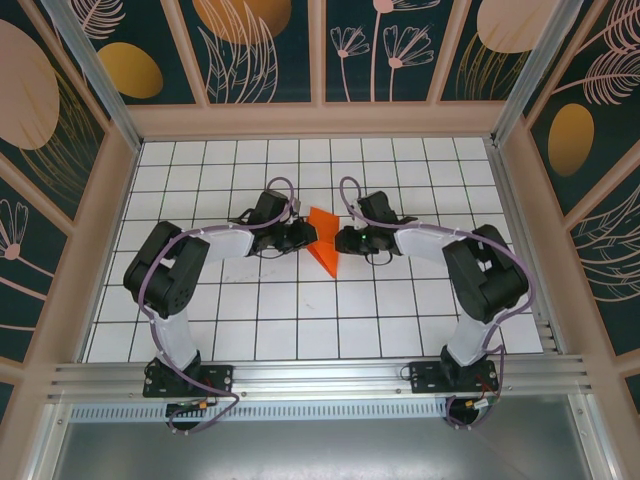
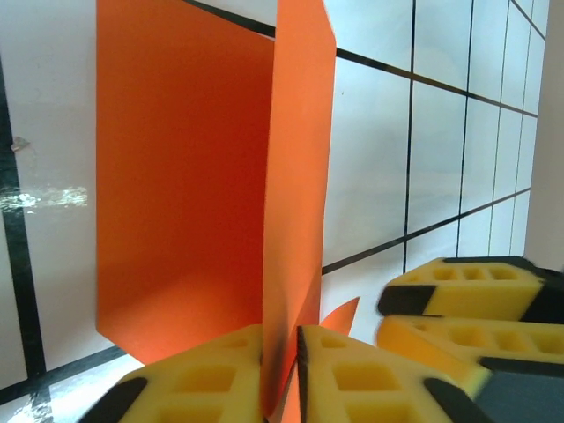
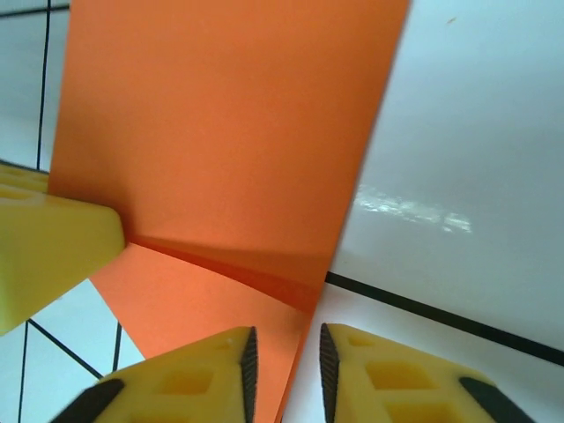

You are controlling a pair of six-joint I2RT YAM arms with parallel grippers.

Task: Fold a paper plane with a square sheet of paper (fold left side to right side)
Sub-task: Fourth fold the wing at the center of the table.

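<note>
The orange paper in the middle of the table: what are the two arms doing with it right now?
Two robot arms are working on an orange paper sheet in the middle of the white grid table. The sheet is partly folded, with one part lifted off the table. The left gripper pinches the paper between its yellow fingers. The right gripper meets the paper's edge from the opposite side with its jaws slightly apart, so it does not seem to clamp the sheet.

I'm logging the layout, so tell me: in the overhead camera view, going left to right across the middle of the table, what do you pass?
left arm's elbow → left gripper → orange paper → right gripper → right arm's elbow
</note>
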